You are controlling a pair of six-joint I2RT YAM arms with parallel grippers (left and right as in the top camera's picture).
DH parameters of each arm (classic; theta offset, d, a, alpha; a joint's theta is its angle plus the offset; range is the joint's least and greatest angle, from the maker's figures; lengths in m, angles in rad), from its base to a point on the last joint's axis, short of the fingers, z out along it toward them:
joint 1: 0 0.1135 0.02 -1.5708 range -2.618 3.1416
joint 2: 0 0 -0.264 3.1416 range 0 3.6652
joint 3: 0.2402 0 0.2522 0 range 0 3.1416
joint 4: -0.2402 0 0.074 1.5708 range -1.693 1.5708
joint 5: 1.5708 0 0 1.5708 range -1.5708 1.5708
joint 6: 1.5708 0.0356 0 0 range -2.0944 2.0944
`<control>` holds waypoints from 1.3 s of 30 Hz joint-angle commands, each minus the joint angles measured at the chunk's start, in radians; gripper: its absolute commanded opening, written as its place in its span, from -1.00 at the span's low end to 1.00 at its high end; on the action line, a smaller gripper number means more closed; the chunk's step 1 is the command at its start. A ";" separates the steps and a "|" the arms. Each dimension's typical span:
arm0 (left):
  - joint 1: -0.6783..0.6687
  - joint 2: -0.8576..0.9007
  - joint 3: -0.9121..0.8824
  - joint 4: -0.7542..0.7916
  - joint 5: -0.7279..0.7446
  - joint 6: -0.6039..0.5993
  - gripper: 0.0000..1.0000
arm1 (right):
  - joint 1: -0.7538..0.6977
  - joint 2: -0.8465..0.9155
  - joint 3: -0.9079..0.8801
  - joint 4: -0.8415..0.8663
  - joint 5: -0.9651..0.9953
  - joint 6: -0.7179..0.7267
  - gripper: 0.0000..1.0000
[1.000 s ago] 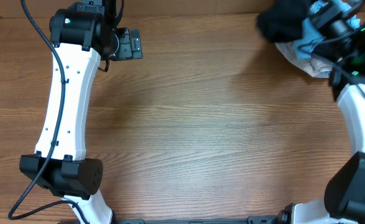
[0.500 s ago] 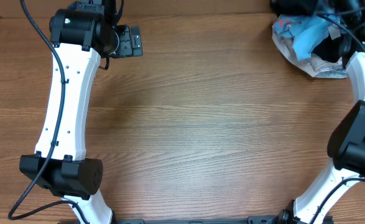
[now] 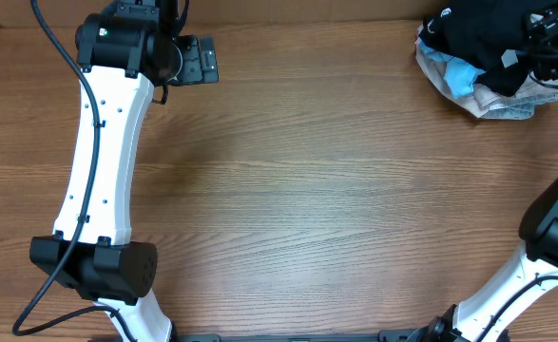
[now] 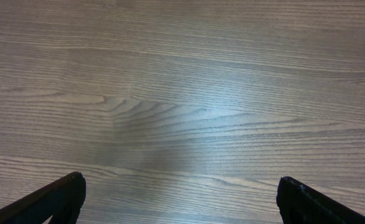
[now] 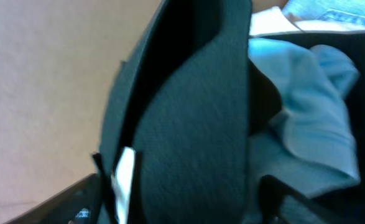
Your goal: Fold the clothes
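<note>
Black garment (image 3: 478, 33) now atop blue garment (image 3: 459, 71); white tag (image 5: 124, 169) clearest from right wrist.

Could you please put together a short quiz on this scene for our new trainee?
1. True or false: the black garment lies spread flat in the middle of the table.
2. What shows from under the black garment? A. the light blue garment; B. a red towel; C. a green sock.
3. Is the left gripper open or shut?

Key: 1. False, it is bunched on a pile at the far right corner. 2. A. 3. Open, over bare wood.
</note>
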 commanded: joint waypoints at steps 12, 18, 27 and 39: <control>0.002 -0.002 -0.005 -0.002 -0.005 0.005 1.00 | -0.096 -0.387 0.029 -0.206 -0.001 -0.236 1.00; 0.002 -0.002 -0.005 -0.002 -0.005 0.005 1.00 | -0.018 -0.600 0.029 -0.353 -0.137 -0.419 1.00; 0.002 -0.002 -0.005 -0.002 -0.005 0.005 1.00 | 0.224 -0.732 0.029 -0.485 -0.143 -0.411 1.00; 0.002 -0.002 -0.005 -0.002 -0.005 0.005 1.00 | 0.254 -0.713 0.028 -0.333 0.067 -0.411 1.00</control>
